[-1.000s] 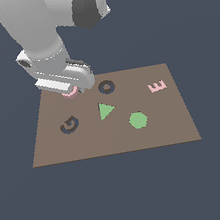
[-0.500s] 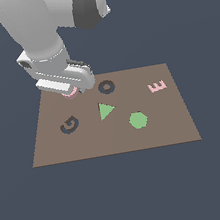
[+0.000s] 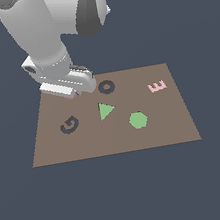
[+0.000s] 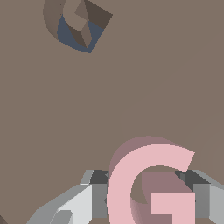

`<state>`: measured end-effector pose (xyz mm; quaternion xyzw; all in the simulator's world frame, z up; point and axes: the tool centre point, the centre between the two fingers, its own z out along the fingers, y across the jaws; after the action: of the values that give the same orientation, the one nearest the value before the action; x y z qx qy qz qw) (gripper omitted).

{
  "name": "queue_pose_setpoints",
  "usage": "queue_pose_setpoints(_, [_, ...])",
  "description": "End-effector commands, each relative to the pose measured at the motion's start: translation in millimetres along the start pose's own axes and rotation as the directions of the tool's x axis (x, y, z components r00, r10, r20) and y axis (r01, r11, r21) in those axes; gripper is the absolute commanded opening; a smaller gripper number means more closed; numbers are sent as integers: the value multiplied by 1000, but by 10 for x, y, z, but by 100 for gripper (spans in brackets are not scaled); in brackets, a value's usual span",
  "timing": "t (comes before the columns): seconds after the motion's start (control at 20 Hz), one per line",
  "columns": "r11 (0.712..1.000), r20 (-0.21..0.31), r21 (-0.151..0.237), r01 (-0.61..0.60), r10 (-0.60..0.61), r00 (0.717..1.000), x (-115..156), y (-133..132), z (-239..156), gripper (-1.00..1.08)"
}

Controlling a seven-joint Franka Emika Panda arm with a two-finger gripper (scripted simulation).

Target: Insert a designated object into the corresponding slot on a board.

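Observation:
The pale pink G piece [image 4: 120, 183] fills the wrist view's near part, with my grey fingers [image 4: 94, 192] pressed against its two sides. My gripper [image 4: 148, 192] is shut on it. In the exterior view the hand [image 3: 69, 81] hangs low over the brown board's [image 3: 151, 133] back corner, on the exterior view's left, and hides nearly all of the G. The dark navy G-shaped slot [image 3: 69, 125] lies nearer the front on that same side, apart from the gripper. It also shows in the wrist view as the G-shaped slot [image 4: 65, 33].
On the board sit a dark ring-shaped O recess [image 3: 106, 87] right beside the hand, a green triangle [image 3: 105, 110], a green hexagon [image 3: 138, 120] and a pink letter E [image 3: 157, 86] toward the exterior view's right. Dark floor surrounds the board.
The hand stays over the same back corner of the board. The pink sliver that showed under it earlier is now almost fully covered.

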<state>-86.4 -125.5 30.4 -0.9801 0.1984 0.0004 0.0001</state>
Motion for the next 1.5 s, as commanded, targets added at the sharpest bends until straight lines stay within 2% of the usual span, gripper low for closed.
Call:
queue_pose_setpoints(0.0, [1000,-1,0,0,0,1000,3,0,6,-100])
queue_pose_setpoints(0.8, [1000,-1,1,-30,30,1000,60,-49,-6,-100])
queue_pose_setpoints(1.15, [992,-1,1,-124,124,992,254,-174,-26,-100])
queue_pose_setpoints(1.45, [968,-1,1,-250,250,968,540,-310,-52,-100])
